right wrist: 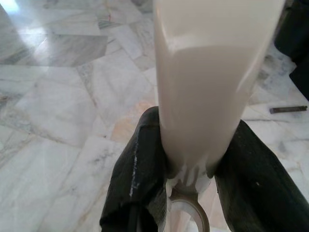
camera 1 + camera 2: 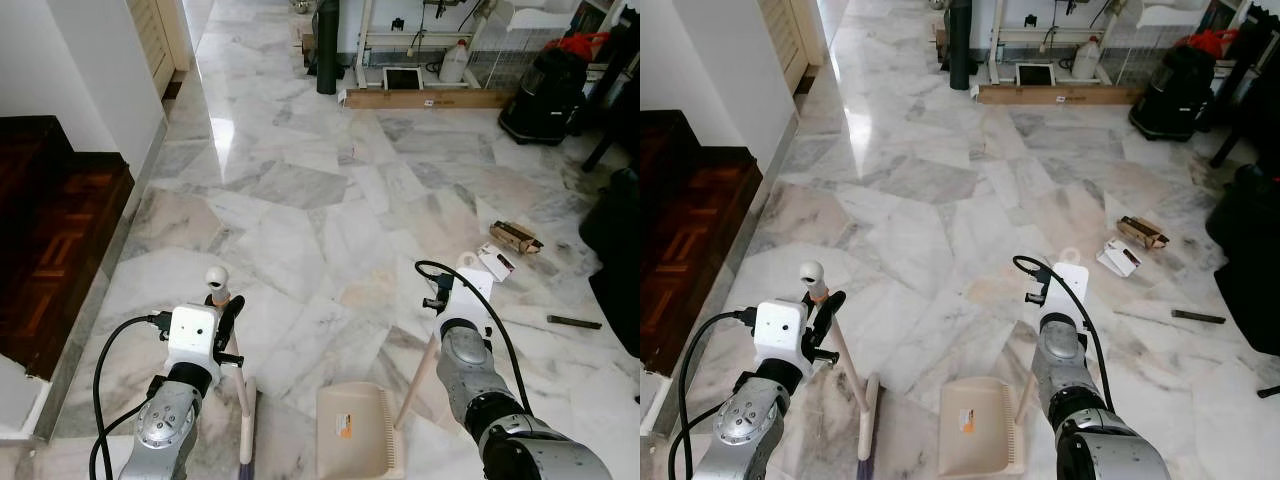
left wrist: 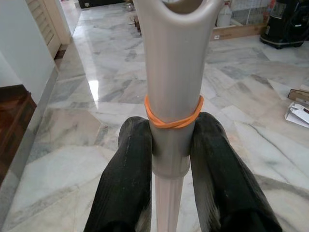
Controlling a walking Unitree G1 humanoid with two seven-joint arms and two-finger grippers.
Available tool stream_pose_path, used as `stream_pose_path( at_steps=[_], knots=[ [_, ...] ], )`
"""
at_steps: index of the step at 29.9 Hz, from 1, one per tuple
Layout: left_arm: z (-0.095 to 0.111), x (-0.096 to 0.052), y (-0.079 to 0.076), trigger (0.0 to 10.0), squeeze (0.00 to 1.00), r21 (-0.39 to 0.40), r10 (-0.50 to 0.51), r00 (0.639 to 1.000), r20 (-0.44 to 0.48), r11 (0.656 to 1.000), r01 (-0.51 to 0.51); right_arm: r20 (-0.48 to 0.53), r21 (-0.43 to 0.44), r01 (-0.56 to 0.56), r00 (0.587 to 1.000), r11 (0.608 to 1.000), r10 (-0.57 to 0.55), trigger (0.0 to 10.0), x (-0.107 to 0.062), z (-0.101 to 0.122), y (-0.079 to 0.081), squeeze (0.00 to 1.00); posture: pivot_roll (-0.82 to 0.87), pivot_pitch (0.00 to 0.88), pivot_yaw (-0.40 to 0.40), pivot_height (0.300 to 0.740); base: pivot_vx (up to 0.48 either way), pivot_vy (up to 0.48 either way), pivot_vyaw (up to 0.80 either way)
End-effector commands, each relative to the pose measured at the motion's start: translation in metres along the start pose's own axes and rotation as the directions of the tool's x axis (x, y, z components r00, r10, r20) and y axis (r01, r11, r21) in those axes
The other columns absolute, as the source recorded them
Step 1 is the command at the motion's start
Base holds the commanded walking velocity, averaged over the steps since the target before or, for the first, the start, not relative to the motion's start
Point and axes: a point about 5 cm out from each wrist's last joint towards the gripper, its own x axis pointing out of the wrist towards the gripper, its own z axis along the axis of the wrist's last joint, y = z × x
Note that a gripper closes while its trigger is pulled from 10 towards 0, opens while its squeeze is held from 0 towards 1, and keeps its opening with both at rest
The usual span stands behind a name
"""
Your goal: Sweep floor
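Note:
My left gripper (image 2: pixel 228 318) is shut on the broom handle (image 3: pixel 170 96), a grey grip with an orange rubber band around it. The pale shaft slants down to the purple broom head (image 2: pixel 246 455) at the lower edge. My right gripper (image 2: pixel 462 285) is shut on the cream dustpan handle (image 1: pixel 212 82). The beige dustpan (image 2: pixel 358 430) rests on the marble floor (image 2: pixel 300 200) between my arms. Scraps lie to the right: a brown cardboard piece (image 2: pixel 515 237), a white paper (image 2: pixel 494 262) and a dark stick (image 2: pixel 574 321).
A dark wooden step (image 2: pixel 55 240) rises on the left beside a white wall (image 2: pixel 90 60). A black vacuum cleaner (image 2: pixel 543 95) stands far right, with a wooden plank (image 2: pixel 425 99), a white jug (image 2: pixel 454 62) and a black post (image 2: pixel 327 45) along the back.

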Motion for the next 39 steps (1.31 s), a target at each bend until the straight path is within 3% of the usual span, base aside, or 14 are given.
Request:
stream_pose_path(
  at_steps=[1, 12, 28, 31, 35, 36, 39],
  knots=[
    [0.010, 0.002, 0.000, 10.0, 0.00, -0.002, -0.014, 0.999, 0.042, 1.000, 0.014, -0.206, -0.035, -0.021, 0.978, 0.999, 0.014, 10.0, -0.010, -0.040, -0.001, 0.00, 0.15, 0.137, -0.016, 0.740, 0.000, 0.000, 0.00],
    [0.010, 0.005, -0.006, 10.0, 0.00, 0.009, -0.043, 0.998, 0.043, 0.999, 0.043, -0.275, -0.092, -0.062, 0.961, 0.994, 0.035, 10.0, -0.010, -0.042, -0.001, 0.00, 0.14, 0.123, -0.021, 0.740, 0.000, 0.000, 0.00],
    [0.009, 0.007, -0.008, 10.0, 0.00, 0.020, -0.067, 0.997, 0.042, 0.998, 0.066, -0.311, -0.056, -0.067, 0.949, 0.996, 0.047, 10.0, -0.008, -0.038, -0.001, 0.00, 0.14, 0.111, -0.019, 0.740, 0.000, 0.000, 0.00],
    [0.009, 0.008, -0.009, 10.0, 0.00, 0.022, -0.070, 0.997, 0.041, 0.997, 0.069, -0.264, -0.034, -0.050, 0.964, 0.998, 0.039, 10.0, -0.006, -0.031, -0.002, 0.00, 0.14, 0.111, -0.019, 0.740, 0.000, 0.000, 0.00],
    [0.009, 0.008, -0.008, 10.0, 0.00, 0.026, -0.056, 0.997, 0.045, 0.998, 0.055, -0.128, 0.068, -0.047, 0.990, 0.997, 0.055, 10.0, -0.003, -0.014, 0.002, 0.00, 0.14, 0.110, -0.019, 0.740, 0.000, 0.000, 0.00],
    [0.008, 0.008, -0.006, 10.0, 0.00, 0.024, -0.040, 0.998, 0.048, 0.999, 0.039, -0.034, 0.076, -0.049, 0.998, 0.996, 0.052, 10.0, -0.003, -0.004, 0.003, 0.00, 0.14, 0.109, -0.021, 0.740, 0.000, 0.000, 0.00],
    [0.007, 0.009, -0.001, 10.0, 0.00, 0.024, -0.010, 0.998, 0.055, 1.000, 0.009, 0.104, 0.077, -0.075, 0.992, 0.994, 0.067, 10.0, -0.005, 0.010, 0.008, 0.00, 0.14, 0.110, -0.019, 0.740, 0.000, 0.000, 0.00]
  ],
)
